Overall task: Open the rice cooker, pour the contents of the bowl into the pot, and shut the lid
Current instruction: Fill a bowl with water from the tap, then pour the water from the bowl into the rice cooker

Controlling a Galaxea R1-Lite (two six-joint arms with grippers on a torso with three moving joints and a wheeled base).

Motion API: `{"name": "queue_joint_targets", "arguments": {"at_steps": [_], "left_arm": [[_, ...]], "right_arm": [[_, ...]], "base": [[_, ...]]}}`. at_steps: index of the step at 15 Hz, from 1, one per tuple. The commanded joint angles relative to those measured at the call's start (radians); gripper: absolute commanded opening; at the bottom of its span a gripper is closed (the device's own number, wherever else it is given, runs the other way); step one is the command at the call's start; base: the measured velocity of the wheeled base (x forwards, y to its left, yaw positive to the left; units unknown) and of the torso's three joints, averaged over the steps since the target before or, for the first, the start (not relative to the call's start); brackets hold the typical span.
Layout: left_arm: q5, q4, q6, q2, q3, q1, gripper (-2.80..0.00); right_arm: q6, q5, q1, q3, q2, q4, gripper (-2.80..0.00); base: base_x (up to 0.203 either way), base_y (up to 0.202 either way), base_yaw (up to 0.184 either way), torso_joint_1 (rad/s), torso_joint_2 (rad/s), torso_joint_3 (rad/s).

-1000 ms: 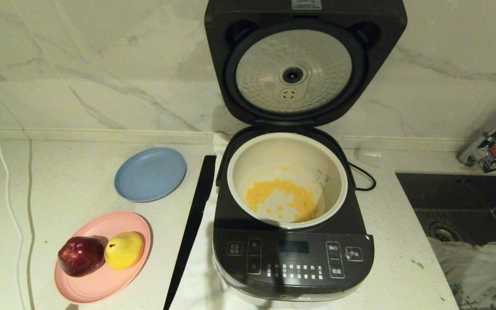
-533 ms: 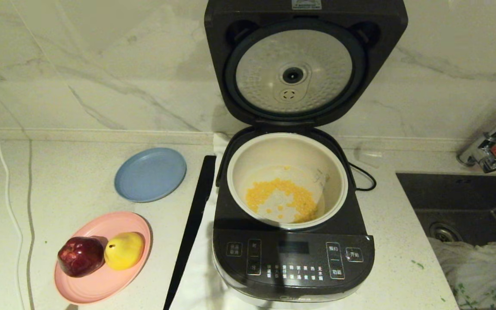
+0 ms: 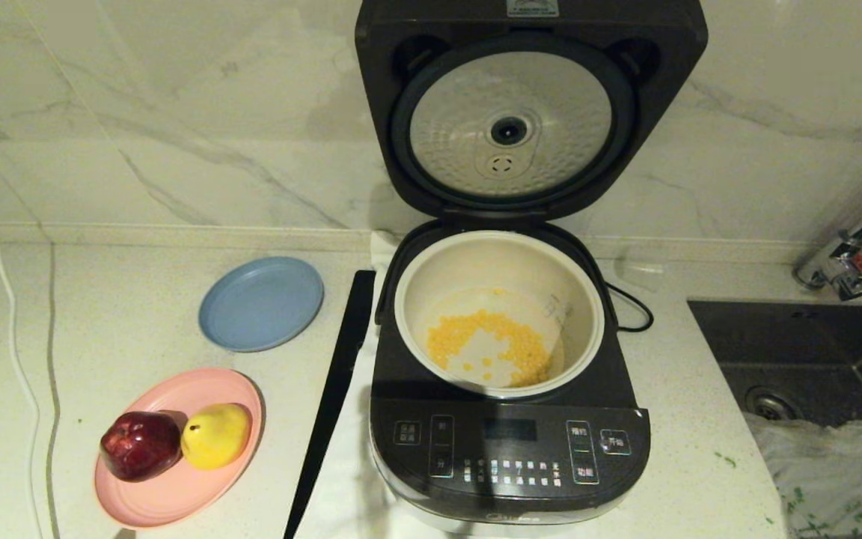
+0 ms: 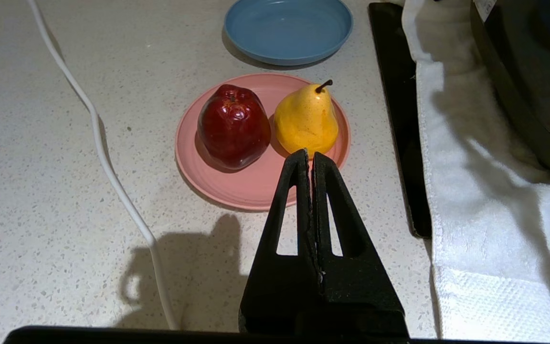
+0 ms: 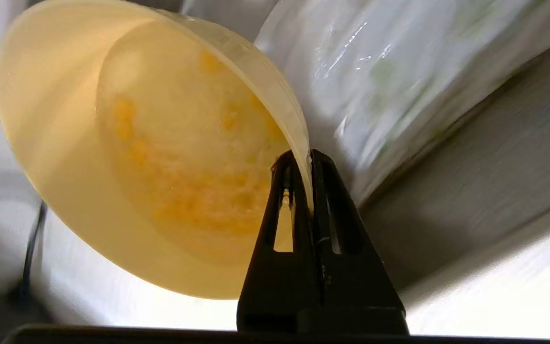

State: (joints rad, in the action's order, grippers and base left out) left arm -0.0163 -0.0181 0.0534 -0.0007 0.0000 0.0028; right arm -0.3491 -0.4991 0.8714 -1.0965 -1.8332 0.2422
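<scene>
item: cooker [image 3: 509,442], lid [image 3: 528,112] up against the wall, its dimpled plate facing me; front panel carries white chinese labels i cannot read, display dark. pot [image 3: 498,254] seated inside, holding a loose layer of kernels [image 3: 491,340]. my right gripper [image 5: 311,157] pinches the rim of the bowl [image 5: 65,143], tilted, yellow bits clinging inside; in the head view the bowl shows only as a sliver at the right edge, over the sink [image 3: 790,352]. my left gripper [image 4: 310,155], fingers pressed together, empty, hangs over the pink plate [image 4: 237,186] bearing an apple [image 4: 233,125] and a pear [image 4: 306,119]. blue plate [image 4: 288,28] behind, empty.
</scene>
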Motion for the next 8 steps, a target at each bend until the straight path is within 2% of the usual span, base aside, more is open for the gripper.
{"name": "queue_joint_targets", "arguments": {"at_steps": [1, 4, 8], "left_arm": [[-0.001, 0.000, 0.000, 0.001, 0.008, 0.000, -2.80], [0.000, 0.000, -0.001, 0.001, 0.009, 0.000, -2.80], [0.001, 0.000, 0.000, 0.001, 0.008, 0.000, -2.80]], "right_arm": [[0.002, -0.003, -0.116, 0.082, 0.213, 0.062, -2.80], [0.000, -0.004, -0.326, 0.110, 0.368, 0.237, -2.80], [-0.008, 0.025, -0.558, 0.111, 0.468, 0.379, -2.80]], "base": [[0.000, 0.000, 0.000, 0.000, 0.00, 0.000], [0.000, 0.000, 0.000, 0.000, 0.00, 0.000], [0.000, 0.000, 0.000, 0.000, 0.00, 0.000]]}}
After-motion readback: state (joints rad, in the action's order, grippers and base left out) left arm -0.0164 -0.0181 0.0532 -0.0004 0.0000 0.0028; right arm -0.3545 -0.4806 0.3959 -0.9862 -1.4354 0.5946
